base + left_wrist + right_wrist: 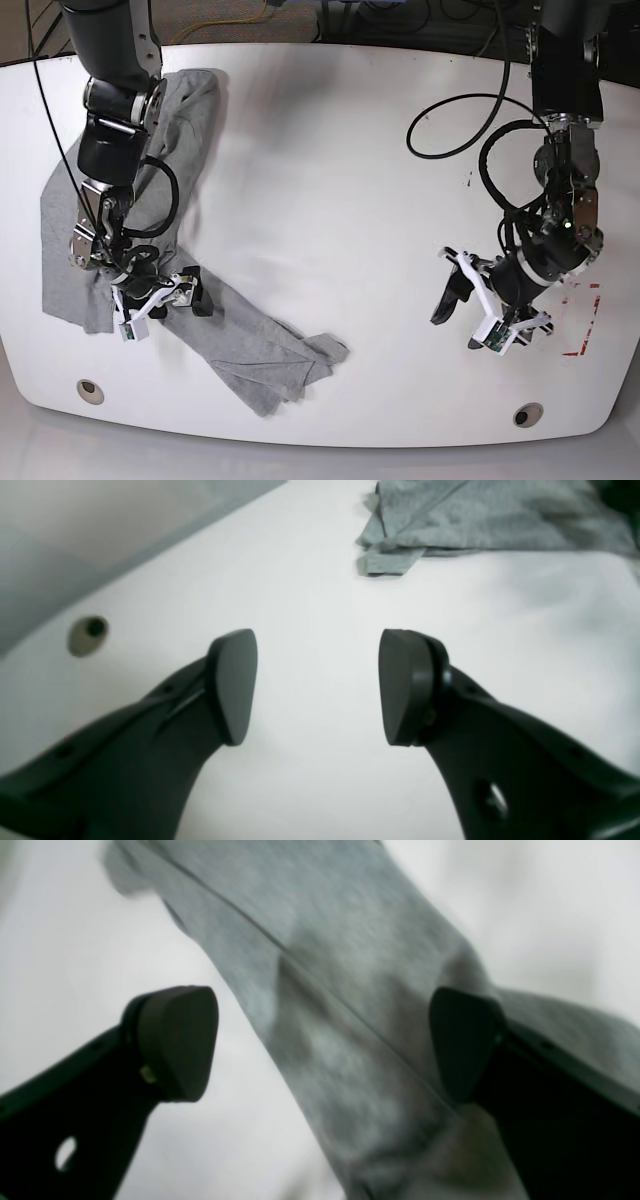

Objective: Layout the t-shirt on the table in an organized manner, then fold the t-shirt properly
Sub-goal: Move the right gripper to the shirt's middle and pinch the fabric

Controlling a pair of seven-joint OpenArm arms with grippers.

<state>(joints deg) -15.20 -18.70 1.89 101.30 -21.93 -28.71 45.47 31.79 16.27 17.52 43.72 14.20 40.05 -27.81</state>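
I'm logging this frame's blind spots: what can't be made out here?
- Base view: the right arm covers part of the t-shirt on the table.
- Right wrist view: the cloth is blurred; no lettering is readable, and contact with the open right claw is unclear.
- Left wrist view: the top edge crops the shirt beyond the left claw.

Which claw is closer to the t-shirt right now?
Right. The right claw is directly over the t-shirt, its open jaws straddling a band of the fabric. The left claw hangs open over bare table, well clear of the shirt.
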